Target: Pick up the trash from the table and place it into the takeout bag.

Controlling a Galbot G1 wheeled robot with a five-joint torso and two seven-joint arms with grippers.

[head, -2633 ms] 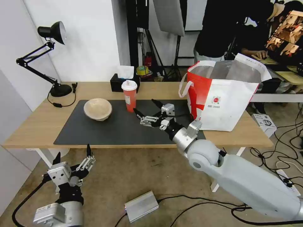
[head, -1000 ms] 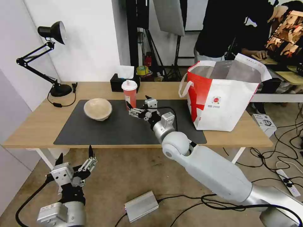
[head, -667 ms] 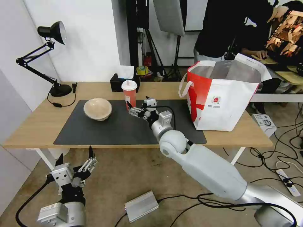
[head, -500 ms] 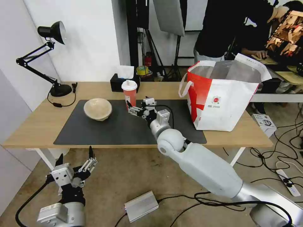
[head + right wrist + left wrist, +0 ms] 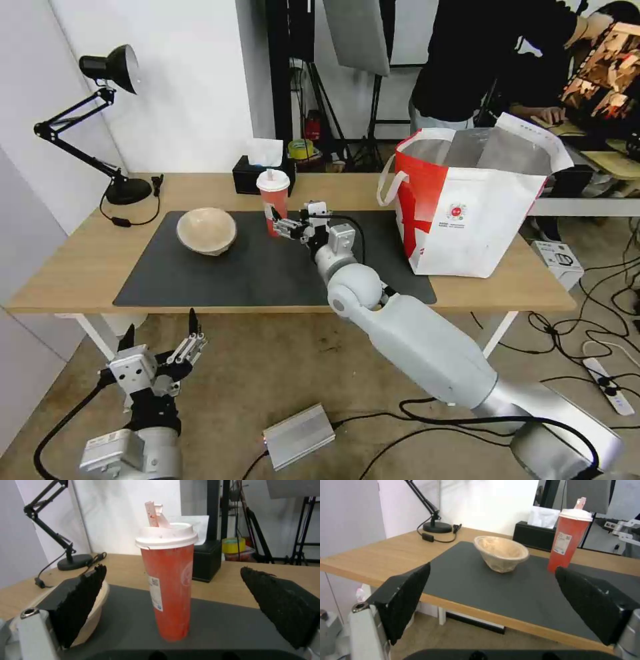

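now that the right hand point(image 5: 288, 223) has closed in from mid-mat, fingers spread wide, the red cup point(image 5: 274, 201) stands upright on the counter point(image 5: 73, 263) between them, ungripped; the left hand point(image 5: 160, 347) waits open below.

Head view high over table point(image 5: 80, 260), both wrist views low, sharing red cup point(image 5: 168, 590)

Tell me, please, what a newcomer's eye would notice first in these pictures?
First the right hand, open, reaching over the dark grey mat with the red drink cup upright between its fingers, not gripped. Next the big white takeout bag with a red side panel, standing open at the table's right end. The beige paper bowl sits left of the cup; the left hand hangs open below the table edge.
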